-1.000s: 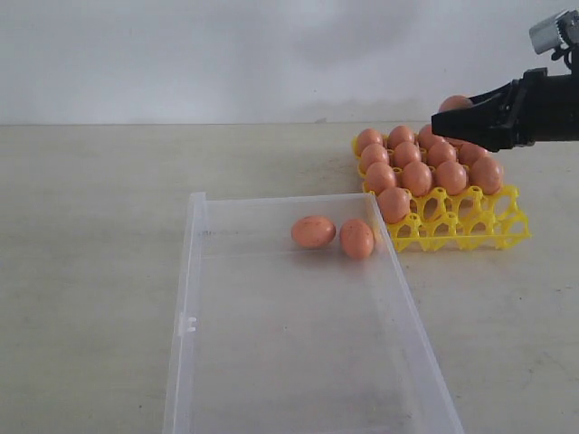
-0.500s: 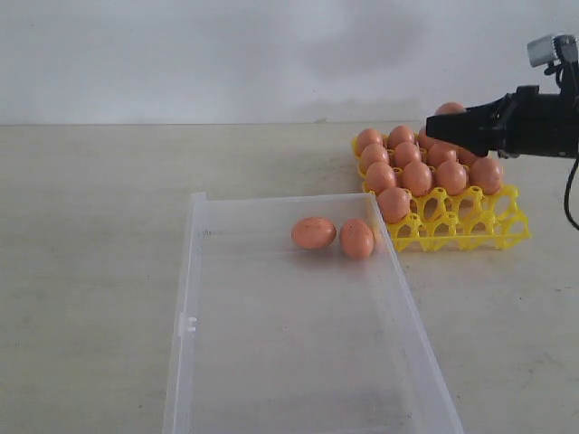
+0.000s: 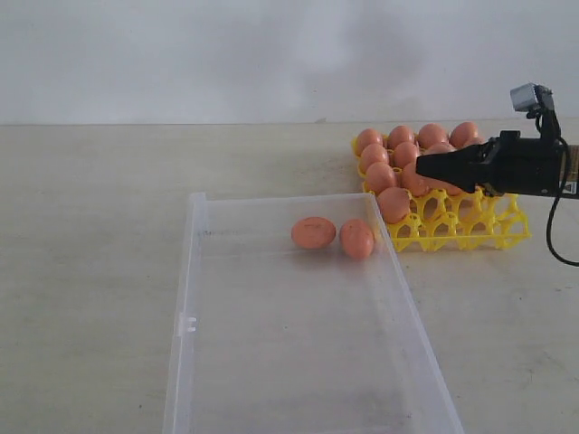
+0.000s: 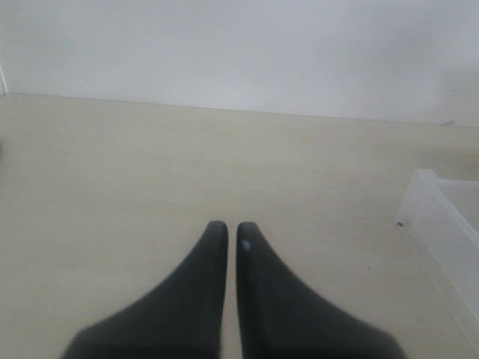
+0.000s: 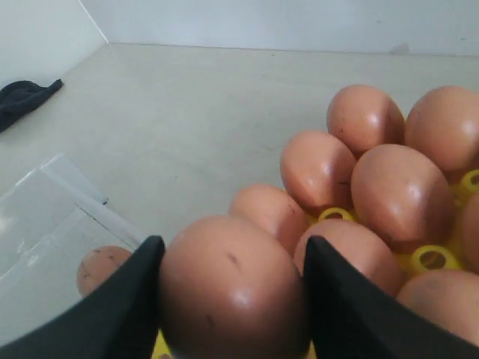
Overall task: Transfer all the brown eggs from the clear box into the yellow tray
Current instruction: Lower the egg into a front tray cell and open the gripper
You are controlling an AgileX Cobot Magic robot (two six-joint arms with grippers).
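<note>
Right gripper (image 5: 232, 247) clamped on one brown egg (image 5: 224, 299) just above the yellow tray (image 3: 470, 226), about a dozen tray eggs (image 3: 401, 136) partly hidden by the arm, two loose eggs (image 3: 314, 232) side by side in the clear box (image 3: 190, 298), left gripper (image 4: 227, 228) pinched nearly together over the beige table (image 3: 90, 226), plain white wall (image 3: 226, 54) behind

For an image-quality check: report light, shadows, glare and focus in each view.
Exterior view: soft, even light; only faint shadows under the two eggs in the box, whose walls look milky. Left wrist view: the shut pincer is a soft-edged black shape with one white speck. Right wrist view: the gripped egg carries a dull highlight; the background is fairly sharp.
</note>
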